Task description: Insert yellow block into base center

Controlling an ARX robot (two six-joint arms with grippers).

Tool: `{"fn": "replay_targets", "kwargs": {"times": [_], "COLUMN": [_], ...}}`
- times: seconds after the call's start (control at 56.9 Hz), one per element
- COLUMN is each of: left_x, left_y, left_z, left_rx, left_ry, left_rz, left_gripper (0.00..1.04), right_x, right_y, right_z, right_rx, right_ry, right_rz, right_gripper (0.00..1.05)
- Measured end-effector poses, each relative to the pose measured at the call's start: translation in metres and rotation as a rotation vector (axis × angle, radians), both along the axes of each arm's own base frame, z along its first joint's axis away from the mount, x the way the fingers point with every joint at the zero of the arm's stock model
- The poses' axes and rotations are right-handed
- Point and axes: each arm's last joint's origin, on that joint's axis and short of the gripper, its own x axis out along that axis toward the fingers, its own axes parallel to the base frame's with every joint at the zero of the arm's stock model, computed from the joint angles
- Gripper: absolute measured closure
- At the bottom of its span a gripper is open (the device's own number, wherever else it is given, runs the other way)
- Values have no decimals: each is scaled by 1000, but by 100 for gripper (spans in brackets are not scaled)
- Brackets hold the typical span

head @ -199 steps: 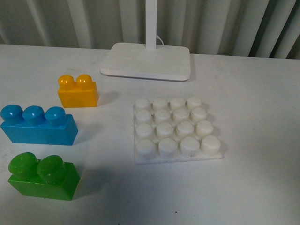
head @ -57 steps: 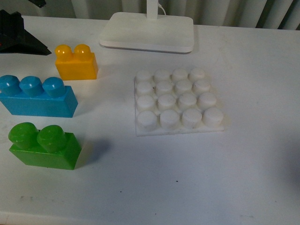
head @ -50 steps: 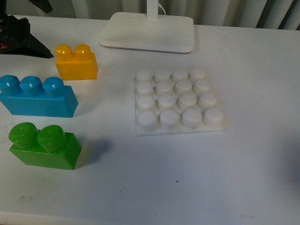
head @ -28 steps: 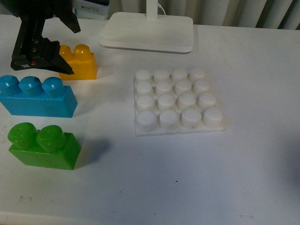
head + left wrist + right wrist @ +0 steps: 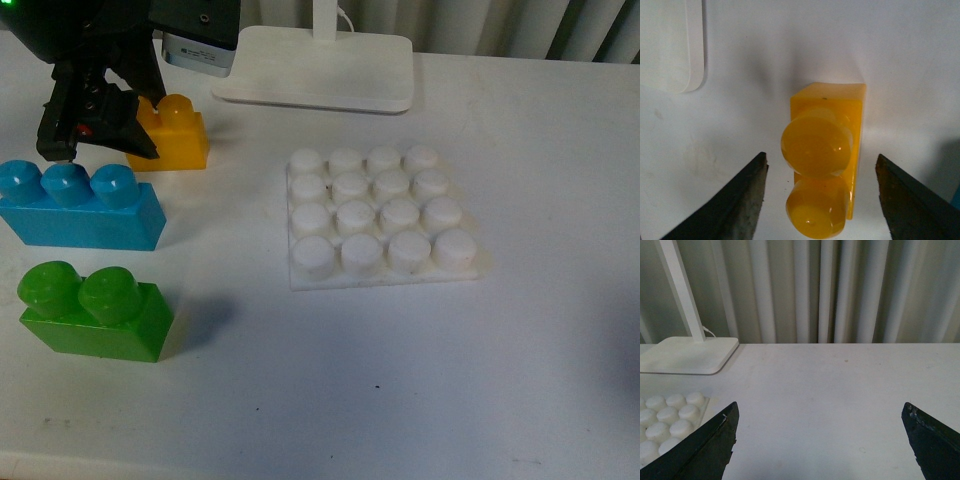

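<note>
Since half a second ago my left pincer (image 5: 821, 156) has come lower over the yellow block (image 5: 178, 136); its jaws stand wide on either side of the block, clear of both faces, gripping nothing. From the front, one finger hides the block's left stud. The block sits at the far left of the white table (image 5: 400, 380), well apart from the base (image 5: 378, 214), with bare tabletop between them. A blue three-stud brick (image 5: 85, 205) lies just nearer, a green two-stud brick (image 5: 95, 310) nearer still, and a white lamp foot (image 5: 315, 65) behind. My right pincer (image 5: 820, 407) hangs wide and empty.
</note>
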Motion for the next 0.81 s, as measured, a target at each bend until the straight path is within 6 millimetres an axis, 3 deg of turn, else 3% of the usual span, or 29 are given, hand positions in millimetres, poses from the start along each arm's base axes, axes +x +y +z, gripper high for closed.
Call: {"fn": "replay_targets", "kwargs": {"times": [0.105, 0.193, 0.369, 0.509, 0.667, 0.808], "left_x": [-2, -3, 0, 4, -3, -15], "left_y": [0, -1, -3, -13, -40, -65], "left_z": [-1, 2, 5, 21, 47, 50], "left_rx": [8, 8, -10, -94, -188, -220], "left_ry": [22, 19, -13, -42, -46, 2], "left_rz": [5, 7, 7, -12, -94, -164], "left_gripper": [67, 74, 74, 74, 74, 74], "right_x": [0, 0, 0, 0, 0, 0], "right_y": [0, 0, 0, 0, 0, 0], "right_z": [0, 0, 0, 0, 0, 0], "right_rx": [0, 0, 0, 0, 0, 0], "right_ry": [0, 0, 0, 0, 0, 0], "right_rz": [0, 0, 0, 0, 0, 0], "right_gripper": [9, 9, 9, 9, 9, 9]}}
